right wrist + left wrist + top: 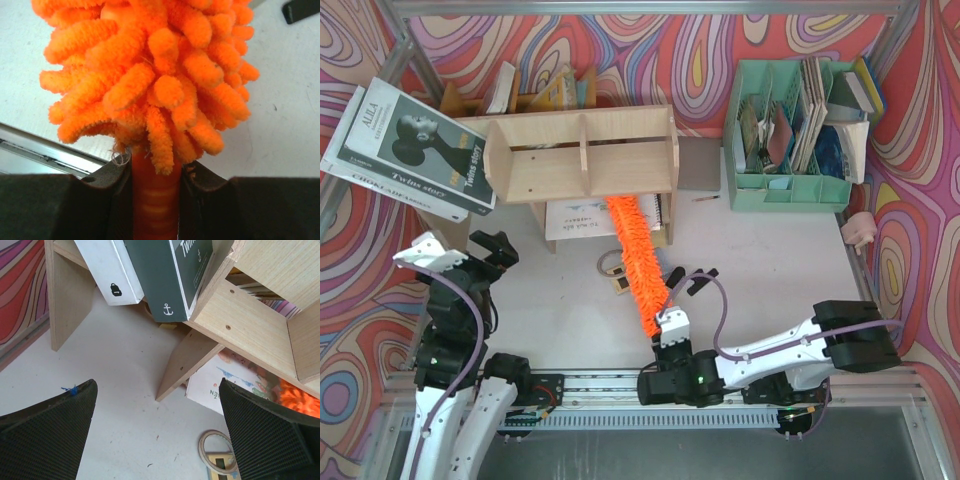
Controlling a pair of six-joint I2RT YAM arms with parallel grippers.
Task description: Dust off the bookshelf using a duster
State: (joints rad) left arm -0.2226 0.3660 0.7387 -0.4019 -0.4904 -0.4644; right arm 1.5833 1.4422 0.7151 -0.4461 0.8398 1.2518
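Swirl-patterned walls enclose a white table point(770, 260). The bookshelf point(585, 150) stands at the rear. The duster point(635, 265) runs slanted from the right gripper point(155, 175) to the front of the shelf's right compartment. That gripper is clamped on the orange handle just below the pile. The left gripper point(157, 440) is spread wide, holding nothing. Expect low weight: the chenille compresses and gives no firm hold, so grasp only the rigid handle

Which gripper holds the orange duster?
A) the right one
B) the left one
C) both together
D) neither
A: the right gripper is shut on the handle of the duster, while the left gripper is open with nothing between its fingers.
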